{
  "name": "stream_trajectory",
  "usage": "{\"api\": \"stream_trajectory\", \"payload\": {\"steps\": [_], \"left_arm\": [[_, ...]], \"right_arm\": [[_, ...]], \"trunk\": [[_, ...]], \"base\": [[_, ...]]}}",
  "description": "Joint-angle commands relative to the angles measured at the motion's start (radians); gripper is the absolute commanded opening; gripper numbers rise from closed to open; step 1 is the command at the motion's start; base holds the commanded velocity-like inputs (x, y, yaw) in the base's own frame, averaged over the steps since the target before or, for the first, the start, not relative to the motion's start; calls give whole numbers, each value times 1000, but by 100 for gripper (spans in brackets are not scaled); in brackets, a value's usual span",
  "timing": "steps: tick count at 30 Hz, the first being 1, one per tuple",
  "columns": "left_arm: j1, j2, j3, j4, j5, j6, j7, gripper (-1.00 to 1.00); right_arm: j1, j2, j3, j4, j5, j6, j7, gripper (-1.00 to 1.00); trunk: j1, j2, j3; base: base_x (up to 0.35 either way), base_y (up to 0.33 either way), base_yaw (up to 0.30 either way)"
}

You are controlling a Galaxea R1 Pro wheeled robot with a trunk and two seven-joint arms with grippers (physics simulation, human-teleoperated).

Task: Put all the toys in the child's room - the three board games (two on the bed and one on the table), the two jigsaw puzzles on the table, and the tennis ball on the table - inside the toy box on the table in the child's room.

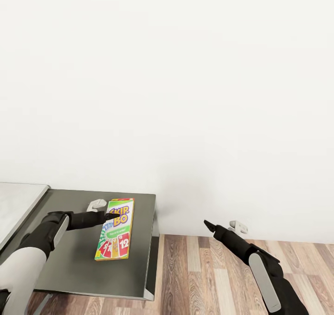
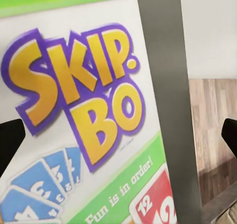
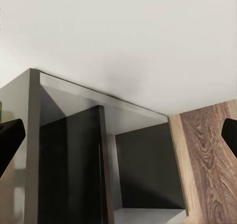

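Hovering over the Skip-Bo box (image 1: 114, 230) with the left gripper (image 1: 112, 216), fingers spread wide — nothing grabbed yet, and it lies flat on the dark table (image 1: 79, 259). Right gripper (image 1: 207, 225) hangs over the floor, spread too, empty — looks like early days.

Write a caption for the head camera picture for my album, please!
Left tool hovers open over the Skip-Bo box on the dark table.
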Motion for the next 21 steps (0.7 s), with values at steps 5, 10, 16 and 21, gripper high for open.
{"api": "stream_trajectory", "payload": {"steps": [5,10,16,21], "left_arm": [[-1,0,3,0,0,8,-5,100],[-1,0,3,0,1,8,-7,100],[-1,1,2,0,-1,8,-60,100],[-1,2,2,0,-2,8,-88,100]], "right_arm": [[-1,0,-2,6,-2,6,3,100],[-1,0,-2,7,-2,6,3,100],[-1,0,-2,7,-2,6,3,100],[-2,0,-2,7,-2,6,3,100]], "trunk": [[1,-2,-2],[1,-2,-2],[1,-2,-2],[1,-2,-2]], "base": [[0,0,0],[0,0,0],[0,0,0],[0,0,0]]}}
